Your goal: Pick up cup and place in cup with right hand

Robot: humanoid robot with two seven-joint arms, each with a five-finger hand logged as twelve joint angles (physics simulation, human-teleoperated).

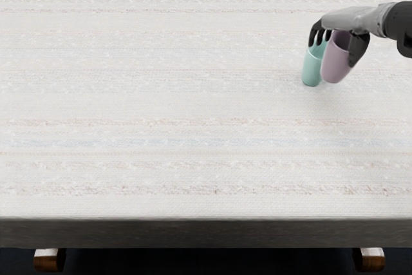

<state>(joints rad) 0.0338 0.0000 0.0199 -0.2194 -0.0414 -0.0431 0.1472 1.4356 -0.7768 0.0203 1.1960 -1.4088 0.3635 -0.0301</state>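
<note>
Fingers (313, 35) of the right hand (346, 20) are gripping the pink cup (336, 66), which is tilting between them and the thumb; the teal cup (311, 71) is standing below the fingertips.

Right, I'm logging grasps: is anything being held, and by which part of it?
Yes: the right hand holds the pink cup by its upper part, near the rim, with the cup tilted.

1 mint cup (311, 70) stands on the bench (161, 101). Just to its right, the right hand (334, 53) holds 1 tilted mauve cup (333, 66), thumb (358, 49) on the side away from the mint cup.
</note>
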